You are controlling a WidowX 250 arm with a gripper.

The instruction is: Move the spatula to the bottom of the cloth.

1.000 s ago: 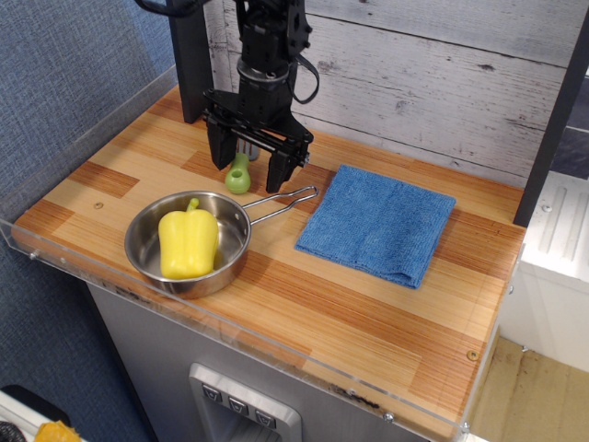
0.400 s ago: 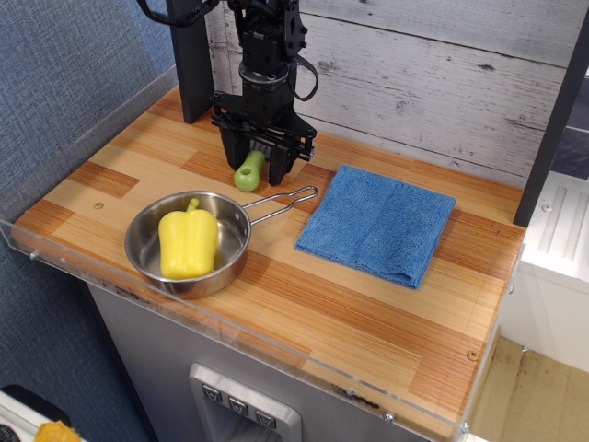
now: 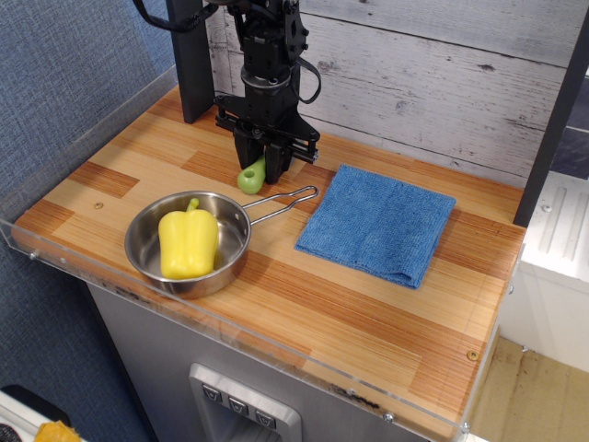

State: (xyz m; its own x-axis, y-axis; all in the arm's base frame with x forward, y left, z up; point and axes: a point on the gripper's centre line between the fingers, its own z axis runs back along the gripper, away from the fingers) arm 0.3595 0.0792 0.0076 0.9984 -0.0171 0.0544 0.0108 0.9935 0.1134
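over the last second i watch the jaws go from wide apart to drawn in close around the spatula (image 3: 252,175), so the gripper (image 3: 264,166) now looks clamped on the upper part of the green handle. only the rounded lower end of that handle, with its hole, shows below the fingers; the grey blade is hidden behind the gripper (i cannot confirm where it sits). the handle end has also shifted a little right and nearer as the jaws came in, which i read as the squeeze centring it.

the spatula sits at the far left of the bench (image 3: 304,304), just beyond the steel pan (image 3: 189,242) with the yellow pepper (image 3: 188,241) in it, and close to the pan's wire handle (image 3: 283,202). i cannot tell whether it is off the wood yet. the cloth (image 3: 379,222) lies flat to the right, well apart from it and untouched.

for the task, i judge the grasp as made or nearly so, with the carry not yet begun. next comes a lift clear of the wire handle, then a move right and nearer, to the near edge of the cloth.
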